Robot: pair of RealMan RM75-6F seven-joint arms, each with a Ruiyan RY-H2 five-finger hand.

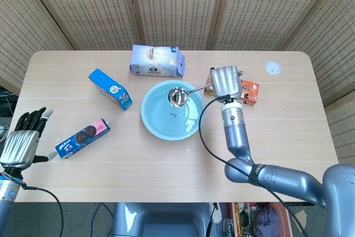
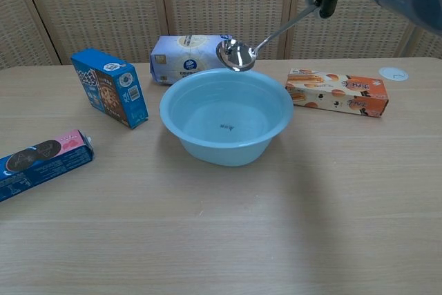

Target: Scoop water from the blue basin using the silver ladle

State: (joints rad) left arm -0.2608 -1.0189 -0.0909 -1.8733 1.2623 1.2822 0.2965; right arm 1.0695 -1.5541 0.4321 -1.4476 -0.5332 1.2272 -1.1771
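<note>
Cookie pack (image 2: 43,164) lies nearest. Right hand (image 1: 225,81) grips ladle (image 2: 237,55), its bowl raised above basin (image 2: 227,124). Left hand (image 1: 22,139) hangs beside table (image 1: 166,176), fingers spread, holding nothing.

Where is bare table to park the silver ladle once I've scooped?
The widest bare wooden table is the near strip in front of the round blue basin. Another patch lies right of the orange snack box, toward the small white disc. It is crowded behind and left of the basin: the white-blue bag, blue cookie box and long cookie pack.
</note>
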